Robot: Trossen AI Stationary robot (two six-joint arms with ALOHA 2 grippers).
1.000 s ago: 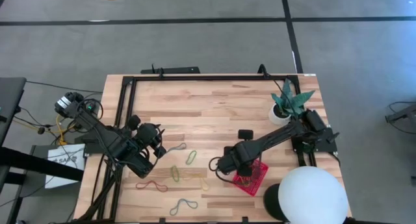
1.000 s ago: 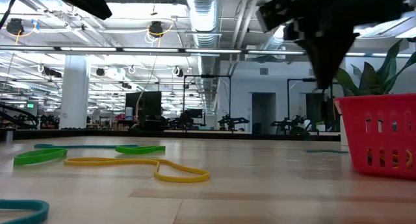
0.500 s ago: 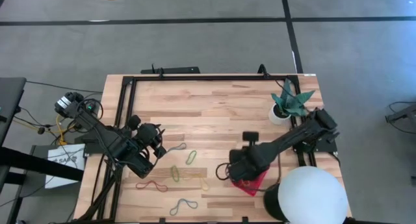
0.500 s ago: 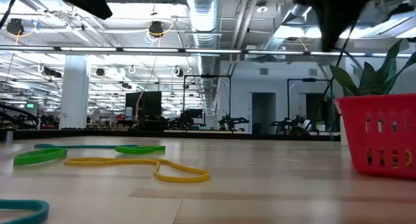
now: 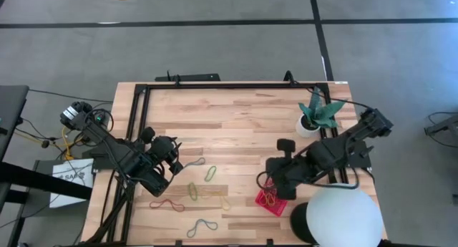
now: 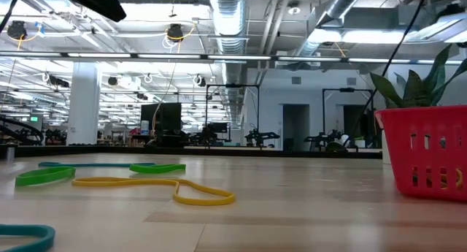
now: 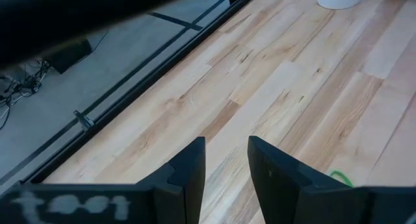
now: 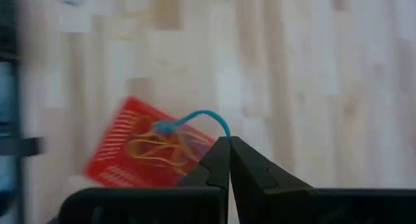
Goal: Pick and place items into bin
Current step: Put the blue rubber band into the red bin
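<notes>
The right claw [image 8: 229, 143] was pinched tight on a blue rubber band [image 8: 195, 118], whose free loop hung below it over the red bin [image 8: 146, 149]. The bin lay straight beneath the claw and already held a tangle of yellow and orange bands [image 8: 159, 148]. From overhead, the right claw [image 5: 268, 186] hung over the back part of the bin, with the bin [image 5: 274, 199] sitting on the wooden surface [image 5: 236, 125] beside a big white dome [image 5: 336, 215].

The step in hand looked like the drop: the band had been carried over the bin and was not yet released. The next move would call for parting the fingers while the dangling loop sat inside the bin's walls; since the band is floppy and hung off to one side of the fingertips, a small shift toward the bin's middle first would likely keep it from draping over the rim.

More bands remained on the surface well away from the right claw, on its side toward the other arm: a green one [image 5: 210, 173], a yellow one [image 5: 194, 191], a red one [image 5: 166, 204] and a grey-blue one [image 5: 202, 227]. The left claw [image 7: 226, 167] waited near those bands, its fingers slightly apart and holding nothing.
</notes>
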